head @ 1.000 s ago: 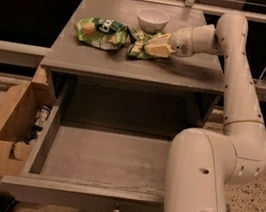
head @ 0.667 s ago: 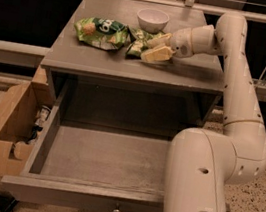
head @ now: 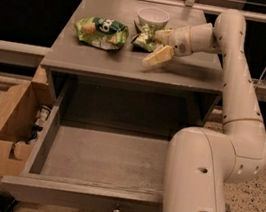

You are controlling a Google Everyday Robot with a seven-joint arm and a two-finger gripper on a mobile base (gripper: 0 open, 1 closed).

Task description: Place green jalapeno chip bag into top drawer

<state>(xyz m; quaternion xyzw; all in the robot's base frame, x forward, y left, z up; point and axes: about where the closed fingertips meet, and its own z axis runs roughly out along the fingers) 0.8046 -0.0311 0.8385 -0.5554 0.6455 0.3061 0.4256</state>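
Two bags lie on the table [head: 100,58]: the green jalapeno chip bag [head: 144,40], just near of the white bowl [head: 153,16], and a logo-printed green bag [head: 101,31] to its left. The gripper [head: 159,45] reaches in from the right with its fingers spread at the jalapeno bag's right edge, possibly touching it. The top drawer [head: 104,156] stands pulled out below.

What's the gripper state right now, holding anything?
Gripper: open, over the tabletop with its fingers spread at the right end of the green jalapeno chip bag; not closed on it.
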